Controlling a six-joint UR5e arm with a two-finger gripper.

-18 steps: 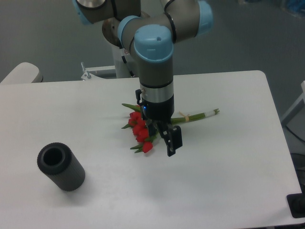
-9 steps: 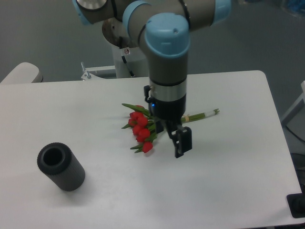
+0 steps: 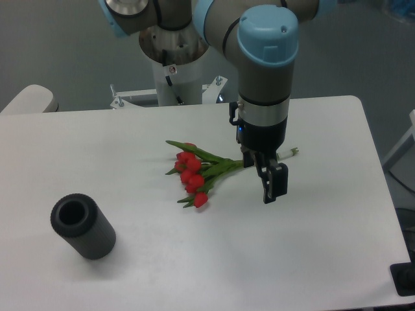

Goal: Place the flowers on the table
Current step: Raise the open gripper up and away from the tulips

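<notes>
The flowers (image 3: 192, 173), red tulips with green leaves, lie flat on the white table (image 3: 311, 246) near its middle. Their stems run right toward the cut ends (image 3: 293, 152). My gripper (image 3: 268, 183) hangs over the stem part, hiding the tied section. It is open, with nothing between its fingers. The front finger (image 3: 275, 183) points down well above the tabletop, right of the blooms.
A dark grey ribbed cylinder (image 3: 83, 227) stands upright at the table's front left, open end facing up. The arm's base (image 3: 174, 61) stands behind the table's far edge. The table's right edge runs well to the gripper's right.
The gripper has moved right along the stems, from beside the blooms to over the stem end. The flowers have stayed lying on the table.
</notes>
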